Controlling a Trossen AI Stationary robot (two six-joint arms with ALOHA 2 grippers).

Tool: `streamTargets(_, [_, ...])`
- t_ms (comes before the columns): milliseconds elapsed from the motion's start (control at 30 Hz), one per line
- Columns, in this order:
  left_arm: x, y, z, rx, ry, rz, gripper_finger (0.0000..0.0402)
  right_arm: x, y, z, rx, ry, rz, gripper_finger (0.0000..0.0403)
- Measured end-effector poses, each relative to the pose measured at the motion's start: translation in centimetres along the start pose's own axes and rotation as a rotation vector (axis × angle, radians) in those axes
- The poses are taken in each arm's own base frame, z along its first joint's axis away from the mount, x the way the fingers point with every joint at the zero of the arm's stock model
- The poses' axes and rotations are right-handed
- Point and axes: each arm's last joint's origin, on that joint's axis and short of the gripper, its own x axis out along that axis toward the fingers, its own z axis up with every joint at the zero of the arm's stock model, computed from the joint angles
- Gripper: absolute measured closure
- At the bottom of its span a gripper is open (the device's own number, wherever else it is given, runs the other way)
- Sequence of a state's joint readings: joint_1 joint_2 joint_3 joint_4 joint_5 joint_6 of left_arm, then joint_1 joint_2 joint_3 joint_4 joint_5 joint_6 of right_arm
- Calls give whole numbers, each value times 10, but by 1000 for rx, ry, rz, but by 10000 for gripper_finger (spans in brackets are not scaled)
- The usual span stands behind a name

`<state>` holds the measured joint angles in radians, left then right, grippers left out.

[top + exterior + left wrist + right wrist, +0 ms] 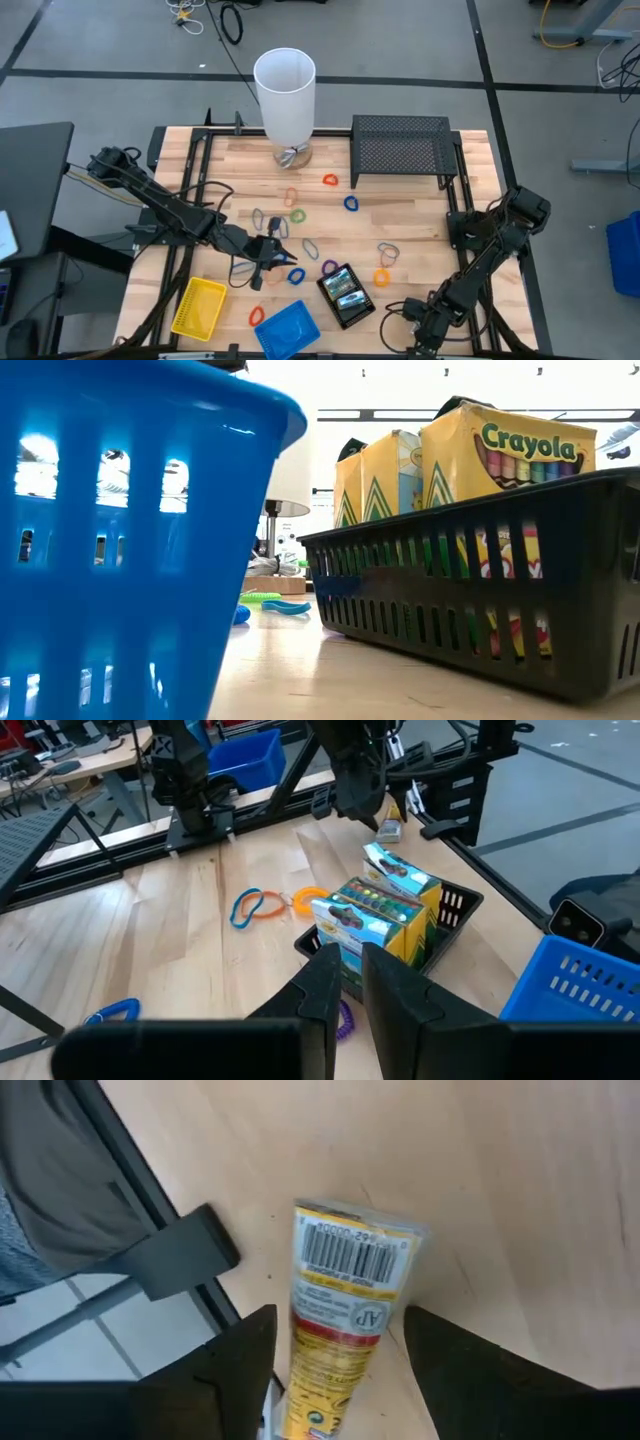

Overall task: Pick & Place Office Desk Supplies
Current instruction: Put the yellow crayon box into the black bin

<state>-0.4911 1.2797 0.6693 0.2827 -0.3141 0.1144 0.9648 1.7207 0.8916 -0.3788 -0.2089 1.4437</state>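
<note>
A lone yellow crayon box (345, 1295) lies flat on the wood near the table's front right corner. My right gripper (340, 1345) hangs over it, pointing steeply down, open, with one finger on each long side of the box. In the high view the right gripper (416, 324) hides that box. The black tray (345, 295) holds several more crayon boxes (378, 905). My left gripper (283, 257) hovers above the table just left of the black tray, slightly open, with nothing visible between its fingers. Coloured rubber bands (296, 215) lie scattered mid-table. My right gripper has one finger (245, 1360) close beside the box's long side (298, 1350). I cannot tell whether it touches. The other finger stands clear of the box, which lies flat on the table.
A yellow tray (198, 305) and a blue tray (287, 328) sit at the front edge. A tall white cylinder (285, 95) and a black mesh rack (402, 148) stand at the back. A purple band (345, 1020) and a blue band (295, 275) lie near my left gripper.
</note>
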Motion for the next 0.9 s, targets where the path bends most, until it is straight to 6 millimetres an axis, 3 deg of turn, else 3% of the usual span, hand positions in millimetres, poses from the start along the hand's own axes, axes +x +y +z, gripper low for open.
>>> streamTargets(267, [0,0,0,0,0,0,348,14,-5,2,35,13,-74,200])
streamTargets(367, [0,0,0,0,-1,0,348,14,-7,2,51,12,-92,238])
streamTargets(533, [0,0,0,0,-2,0,348,15,-6,2,48,17,-79,334])
streamTargets(900, [0,0,1,1,-6,0,348,15,9,10,-40,-107,35,335])
